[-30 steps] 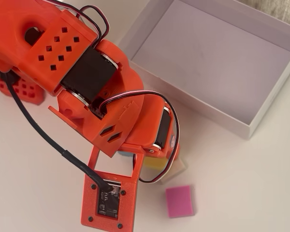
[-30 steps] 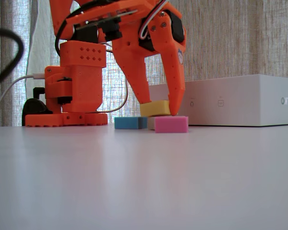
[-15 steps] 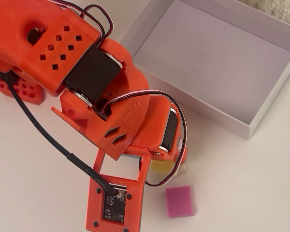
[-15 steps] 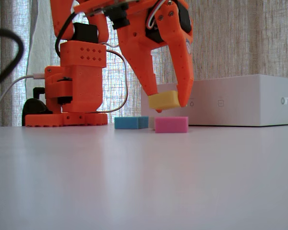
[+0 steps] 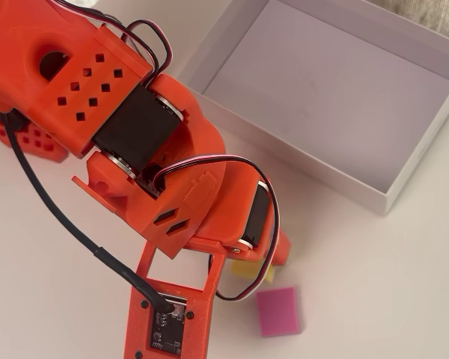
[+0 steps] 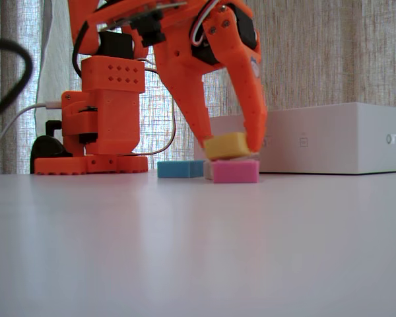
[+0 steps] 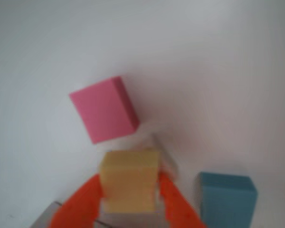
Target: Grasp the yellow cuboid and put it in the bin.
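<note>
The yellow cuboid (image 6: 228,145) is clamped between my orange gripper's (image 6: 231,148) two fingers and hangs just above the table. In the wrist view the cuboid (image 7: 129,183) sits between the orange fingers (image 7: 80,204). In the overhead view only a corner of it (image 5: 248,269) shows under the arm. The bin (image 5: 329,90) is a large white box with a pale lilac floor at the upper right, empty. In the fixed view the bin (image 6: 330,139) stands behind and to the right of the gripper.
A pink block (image 6: 235,170) lies on the table in front of the held cuboid; it also shows in the overhead view (image 5: 277,310) and the wrist view (image 7: 104,109). A blue block (image 6: 180,169) lies to its left. A pale block (image 7: 165,159) shows blurred beside the gripper.
</note>
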